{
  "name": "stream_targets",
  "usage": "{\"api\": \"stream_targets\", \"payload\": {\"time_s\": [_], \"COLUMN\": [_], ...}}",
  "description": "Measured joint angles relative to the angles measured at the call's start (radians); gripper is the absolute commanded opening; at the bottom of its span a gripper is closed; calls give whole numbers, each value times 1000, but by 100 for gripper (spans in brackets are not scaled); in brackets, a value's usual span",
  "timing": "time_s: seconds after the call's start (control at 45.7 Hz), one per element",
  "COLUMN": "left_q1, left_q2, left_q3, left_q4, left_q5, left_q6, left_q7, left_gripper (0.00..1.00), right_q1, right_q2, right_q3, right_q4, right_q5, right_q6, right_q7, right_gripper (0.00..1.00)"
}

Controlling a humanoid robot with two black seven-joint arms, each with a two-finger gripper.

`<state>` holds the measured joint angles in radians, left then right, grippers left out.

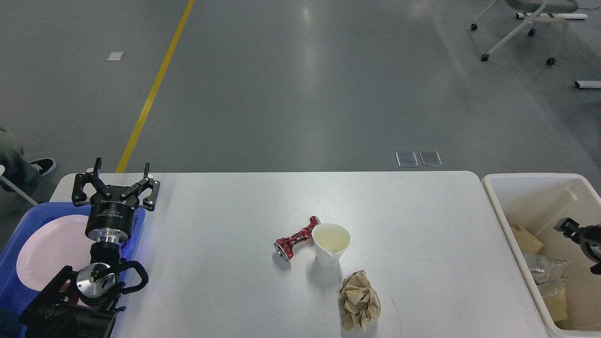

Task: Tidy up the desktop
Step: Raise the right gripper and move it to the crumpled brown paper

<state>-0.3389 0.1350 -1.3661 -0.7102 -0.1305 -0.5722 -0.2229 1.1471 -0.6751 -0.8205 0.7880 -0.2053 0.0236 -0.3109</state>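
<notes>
The left gripper point(115, 184) sits wide open above the blue tray point(21, 220). The right gripper point(570, 226) hangs over the bin point(497, 197); whether it is open cannot be told. On the desktop point(422, 220), it should grab the paper ball point(359, 300) softly and avoid the cup point(331, 243).

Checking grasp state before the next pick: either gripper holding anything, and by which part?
Left gripper is open, empty, over the desktop. Right gripper, above the bin, shows nothing in it; finger state unclear.
</notes>
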Motion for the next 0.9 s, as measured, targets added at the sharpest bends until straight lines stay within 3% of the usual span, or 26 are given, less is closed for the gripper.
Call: {"api": "stream_targets", "payload": {"time_s": [0.109,0.219,0.372,0.459,0.591,0.897], "left_q1": [0,0,0,0,0,1], "left_q2": [0,0,0,0,0,0], "left_q3": [0,0,0,0,0,1], "left_q4": [0,0,0,0,0,0], "left_q5": [0,0,0,0,0,0], "left_q6": [0,0,0,0,0,0], "left_q7": [0,0,0,0,1,0], "left_gripper": [96,96,96,96,96,96], "right_q1": [241,448,660,787,1010,1398], "right_q2": [17,120,207,236,269,272], "right_q3": [-190,-314,-348,-357,-373,-386], "right_q4": [112,156,188,246,398,735], "right_q5": [-11,-8,48,118,166,173], "right_q6": [170,417,716,823,921,936], "right_q7": [1,2,2,0,-2,-1], "right_gripper": [100,100,100,100,100,100]}}
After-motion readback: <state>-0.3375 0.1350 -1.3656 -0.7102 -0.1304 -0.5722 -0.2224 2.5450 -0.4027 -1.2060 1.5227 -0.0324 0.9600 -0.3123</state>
